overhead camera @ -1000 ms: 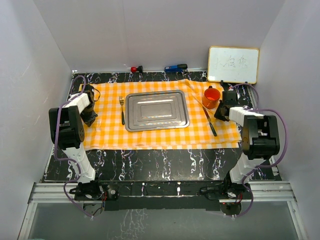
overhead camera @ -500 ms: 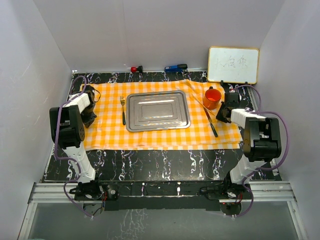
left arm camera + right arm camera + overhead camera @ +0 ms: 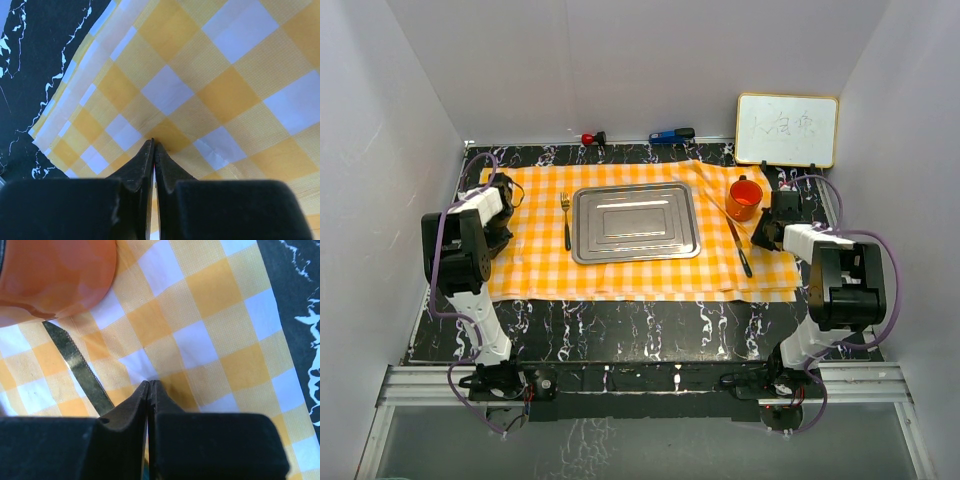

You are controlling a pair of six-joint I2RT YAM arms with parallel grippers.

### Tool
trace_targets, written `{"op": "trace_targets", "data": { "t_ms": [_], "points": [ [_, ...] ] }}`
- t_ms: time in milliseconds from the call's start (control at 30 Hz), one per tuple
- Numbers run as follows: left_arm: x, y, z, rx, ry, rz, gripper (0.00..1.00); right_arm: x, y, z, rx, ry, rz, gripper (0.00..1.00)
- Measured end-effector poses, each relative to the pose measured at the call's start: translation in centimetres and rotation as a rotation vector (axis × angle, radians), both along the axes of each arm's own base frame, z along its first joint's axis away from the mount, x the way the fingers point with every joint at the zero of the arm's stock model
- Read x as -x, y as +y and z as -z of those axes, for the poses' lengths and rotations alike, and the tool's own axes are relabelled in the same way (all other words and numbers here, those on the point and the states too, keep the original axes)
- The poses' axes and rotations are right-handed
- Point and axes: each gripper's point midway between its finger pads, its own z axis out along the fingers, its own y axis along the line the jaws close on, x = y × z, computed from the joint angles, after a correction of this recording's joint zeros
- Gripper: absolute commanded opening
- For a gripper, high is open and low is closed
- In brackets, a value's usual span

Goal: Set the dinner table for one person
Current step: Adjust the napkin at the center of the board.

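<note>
Left gripper (image 3: 153, 144) and right gripper (image 3: 149, 384): jaws together, tips on opposite ends of the checked cloth (image 3: 530, 270). Its long axis runs left-right across the dinner table (image 3: 650, 325).

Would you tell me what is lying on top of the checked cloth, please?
A steel tray, a fork left of it, a knife and an orange mug on the right. The cloth hides the tabletop beneath it.

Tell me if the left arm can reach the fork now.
Probably yes. The fork lies uncovered on the checked cloth beside the left gripper, nothing between them. Its jaws are shut, seemingly pinching the cloth, so they must open first.
</note>
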Motion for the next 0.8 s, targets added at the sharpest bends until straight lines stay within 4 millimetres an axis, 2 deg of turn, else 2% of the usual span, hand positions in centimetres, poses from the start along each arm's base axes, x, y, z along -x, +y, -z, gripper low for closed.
{"op": "trace_targets", "data": {
  "t_ms": [167,300,500,567,667,733,800],
  "points": [
    [0.3,0.0,0.0,-0.015,-0.017,-0.014,0.02,1.0,1.0,0.0,-0.017,0.007,-0.026,0.00],
    [1.3,0.0,-0.1,-0.016,-0.005,-0.024,0.02,2.0,1.3,-0.2,-0.021,0.019,-0.032,0.00],
    [1.6,-0.9,-0.9,0.039,-0.017,-0.013,0.02,3.5,1.1,-0.3,-0.006,0.075,-0.012,0.19],
    [1.0,-1.5,-2.4,0.075,-0.064,0.009,0.03,3.8,1.0,-0.4,0.000,0.089,-0.003,0.20],
    [-0.9,-2.4,-6.1,0.122,-0.192,0.052,0.05,3.9,0.6,-1.0,0.013,0.099,0.014,0.20],
    [-2.5,-3.3,-9.3,0.161,-0.310,0.093,0.06,3.6,0.6,-2.2,0.015,0.081,0.018,0.20],
    [-4.0,-4.4,-12.7,0.204,-0.434,0.141,0.07,2.7,0.6,-4.3,0.014,0.031,0.017,0.19]
  ]
}}
